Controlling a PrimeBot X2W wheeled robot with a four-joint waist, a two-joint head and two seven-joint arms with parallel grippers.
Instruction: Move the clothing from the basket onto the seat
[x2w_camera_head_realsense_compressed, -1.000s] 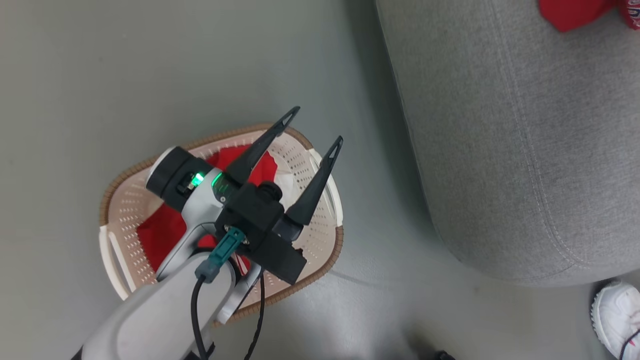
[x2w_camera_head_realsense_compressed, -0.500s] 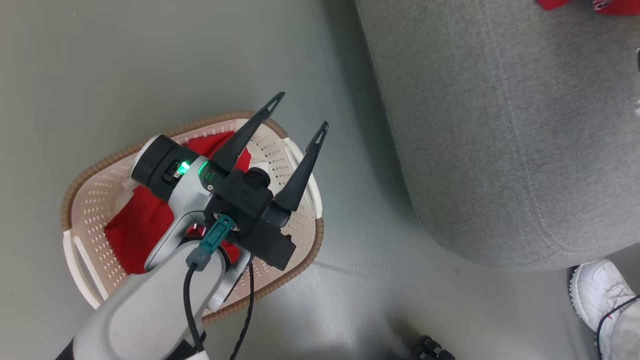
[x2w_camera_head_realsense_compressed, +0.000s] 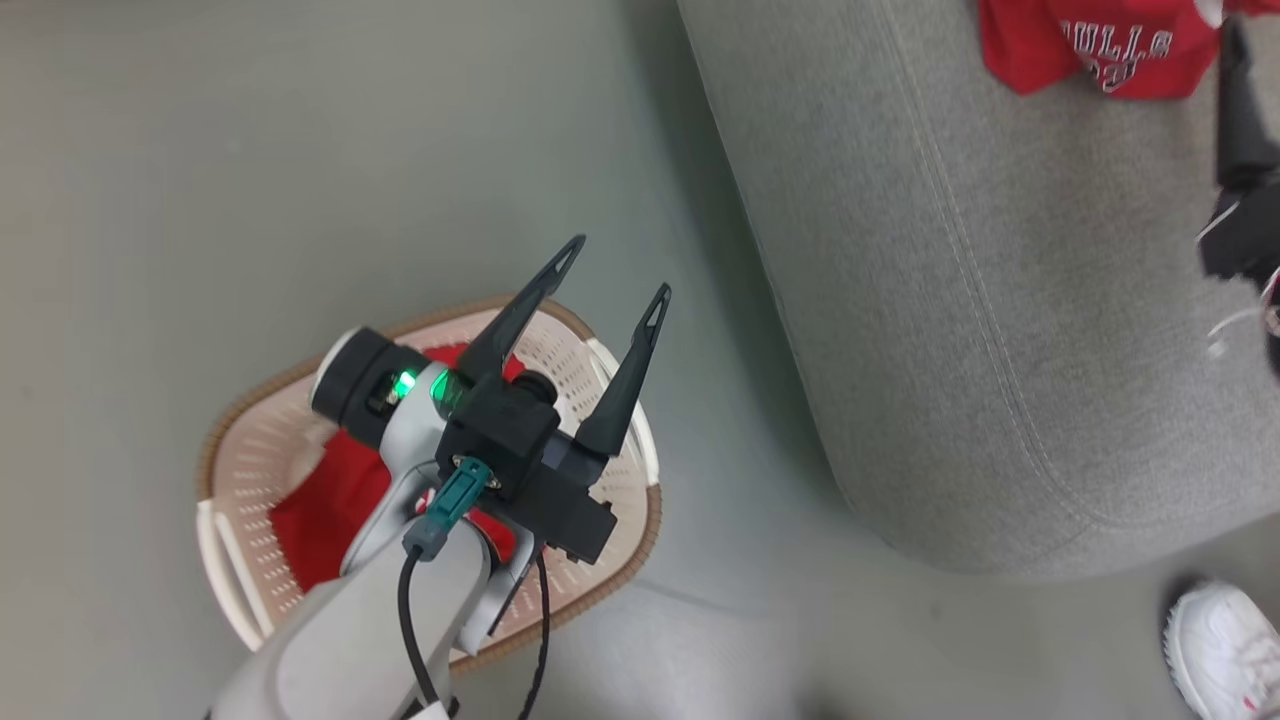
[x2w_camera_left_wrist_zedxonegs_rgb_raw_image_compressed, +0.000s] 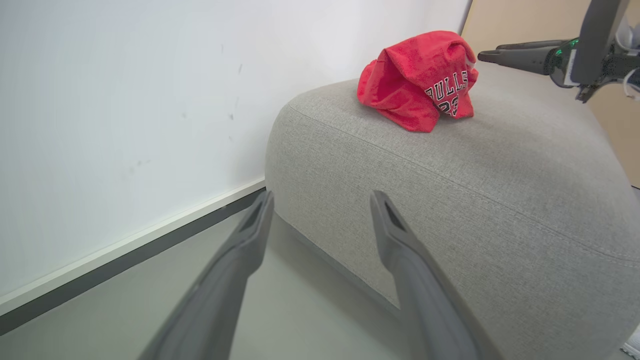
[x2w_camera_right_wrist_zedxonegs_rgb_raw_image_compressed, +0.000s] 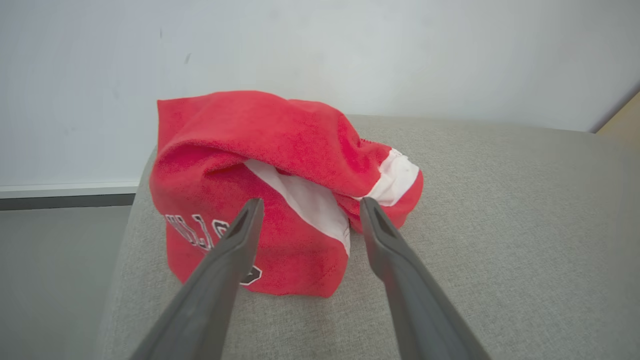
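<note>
A crumpled red soft-fabric jersey (x2w_camera_left_wrist_zedxonegs_rgb_raw_image_compressed: 415, 82) with white trim and dark outlined lettering is seen on the large grey fabric sofa (x2w_camera_left_wrist_zedxonegs_rgb_raw_image_compressed: 500, 200), at the upper right of the left wrist view. The right gripper (x2w_camera_right_wrist_zedxonegs_rgb_raw_image_compressed: 310, 202) is pointed at it with fingers spread and nothing clamped between them: released. More red clothing (x2w_camera_head_realsense_compressed: 320, 500) is left in the cream perforated plastic basket (x2w_camera_head_realsense_compressed: 250, 460) with a brown woven-look rim, at the lower left of the head view on the grey floor (x2w_camera_head_realsense_compressed: 200, 150). Above the basket the left gripper (x2w_camera_head_realsense_compressed: 620, 265) is held wide apart and empty. A white shoe (x2w_camera_head_realsense_compressed: 1220, 640) is seen at the lower right corner.
</note>
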